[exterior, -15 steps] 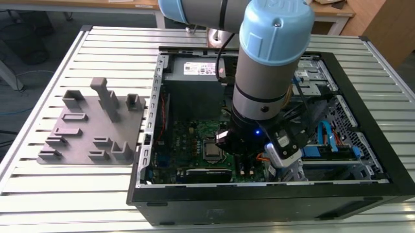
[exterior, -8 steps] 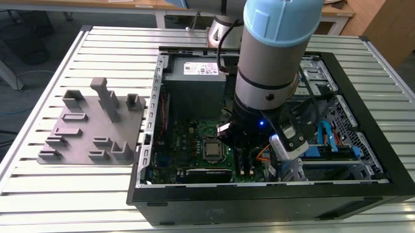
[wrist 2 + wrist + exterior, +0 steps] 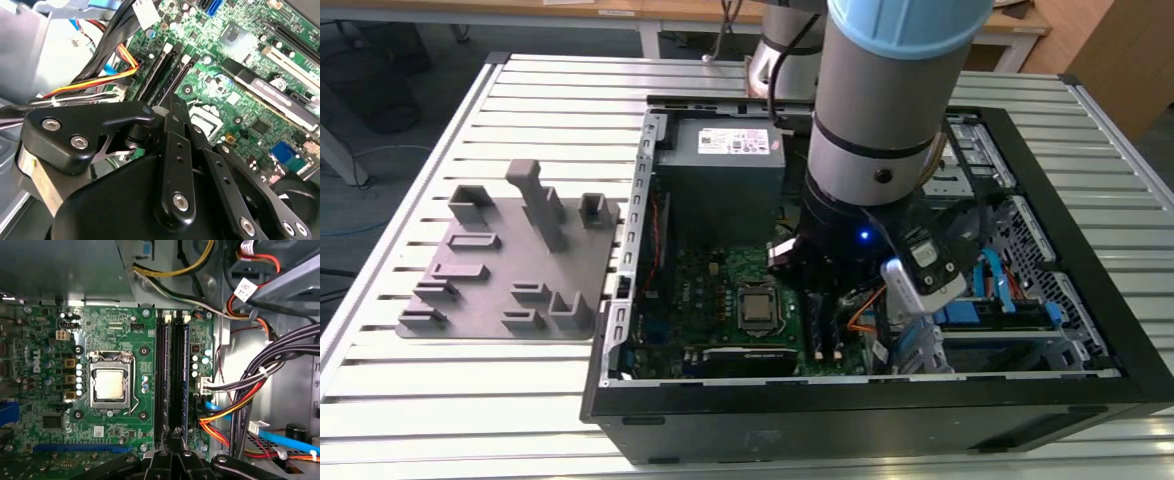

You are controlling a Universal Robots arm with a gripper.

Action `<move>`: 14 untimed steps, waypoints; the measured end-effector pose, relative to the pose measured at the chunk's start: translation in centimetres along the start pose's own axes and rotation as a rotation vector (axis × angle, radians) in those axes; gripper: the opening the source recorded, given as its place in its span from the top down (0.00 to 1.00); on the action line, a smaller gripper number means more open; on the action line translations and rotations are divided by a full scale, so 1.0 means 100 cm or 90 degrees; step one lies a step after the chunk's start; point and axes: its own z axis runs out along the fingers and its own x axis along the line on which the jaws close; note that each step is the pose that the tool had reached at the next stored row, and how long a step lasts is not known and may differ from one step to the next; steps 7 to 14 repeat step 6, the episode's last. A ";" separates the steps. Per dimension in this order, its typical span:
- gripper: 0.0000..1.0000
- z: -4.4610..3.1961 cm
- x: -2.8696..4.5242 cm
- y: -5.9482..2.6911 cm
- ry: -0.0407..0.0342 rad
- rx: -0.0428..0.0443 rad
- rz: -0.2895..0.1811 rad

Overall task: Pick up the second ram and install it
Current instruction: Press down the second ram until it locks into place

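Position of end effector (image 3: 176,437) over the motherboard (image 3: 125,325): clenched, nothing visibly between its tips. The second ram (image 3: 180,365) apparently stood slotted directly beneath; in the exterior view its long axis ran from 12 to 6 o'clock.

A grey fixture plate (image 3: 514,262) lies on the slatted table (image 3: 480,400) beside the open computer case (image 3: 881,400).
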 end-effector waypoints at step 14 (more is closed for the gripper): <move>0.89 -0.0007 0.0000 0.0000 0.0000 -0.0001 0.000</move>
